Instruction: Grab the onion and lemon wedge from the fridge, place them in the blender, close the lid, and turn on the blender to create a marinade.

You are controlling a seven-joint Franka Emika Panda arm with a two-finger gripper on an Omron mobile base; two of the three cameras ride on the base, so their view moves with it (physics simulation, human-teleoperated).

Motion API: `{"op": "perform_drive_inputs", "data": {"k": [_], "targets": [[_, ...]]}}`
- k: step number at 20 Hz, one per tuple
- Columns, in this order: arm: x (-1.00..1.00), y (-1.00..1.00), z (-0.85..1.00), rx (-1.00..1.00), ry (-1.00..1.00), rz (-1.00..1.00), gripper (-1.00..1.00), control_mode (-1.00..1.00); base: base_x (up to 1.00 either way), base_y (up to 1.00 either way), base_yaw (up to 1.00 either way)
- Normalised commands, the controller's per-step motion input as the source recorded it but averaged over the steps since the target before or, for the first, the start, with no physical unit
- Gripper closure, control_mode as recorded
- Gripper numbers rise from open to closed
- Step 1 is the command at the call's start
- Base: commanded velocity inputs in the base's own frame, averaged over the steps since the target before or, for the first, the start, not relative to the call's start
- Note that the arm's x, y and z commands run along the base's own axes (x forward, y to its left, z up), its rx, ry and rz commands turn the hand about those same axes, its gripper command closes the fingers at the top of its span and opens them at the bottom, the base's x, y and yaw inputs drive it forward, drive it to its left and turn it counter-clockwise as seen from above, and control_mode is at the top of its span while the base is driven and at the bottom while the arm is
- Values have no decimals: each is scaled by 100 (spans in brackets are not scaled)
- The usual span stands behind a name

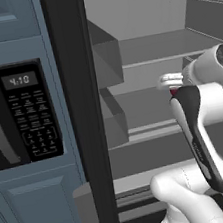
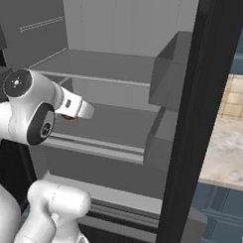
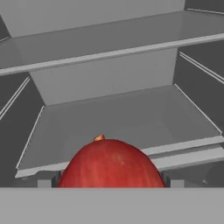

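Fridge [image 1: 144, 48] open, grey shelves, dark door edge; microwave [image 1: 18, 115] beside it, display reading 4:10; end effector [image 3: 109, 181] at the middle shelf [image 3: 122, 118] front, fingers spread wide either side of the red onion [image 3: 109, 164], grip unconfirmed.

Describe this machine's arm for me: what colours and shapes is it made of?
The arm is glossy white, built of rounded, tube-like segments with bulging joints. A long black panel runs down one segment, and round dark caps with small pale markings cover the joint ends. Its white hand ends in a gripper, whose small grey fingertips show in the hand view. No loose cables are visible.
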Motion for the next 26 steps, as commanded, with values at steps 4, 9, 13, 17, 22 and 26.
{"op": "perform_drive_inputs", "data": {"k": [4, 9, 13, 17, 22, 26], "targets": [[22, -2, 0, 2, 0, 5, 100, -100, 0, 0, 0], [0, 0, 0, 0, 0, 0, 100, 100, -29, -1, 5], [0, 0, 0, 0, 0, 0, 100, 100, -96, 0, 8], [0, 0, 0, 0, 0, 0, 100, 100, -100, -15, 1], [0, 0, 0, 0, 0, 0, 100, 100, -97, -58, -38], [0, 0, 0, 0, 0, 0, 100, 100, -64, -60, -61]]}}
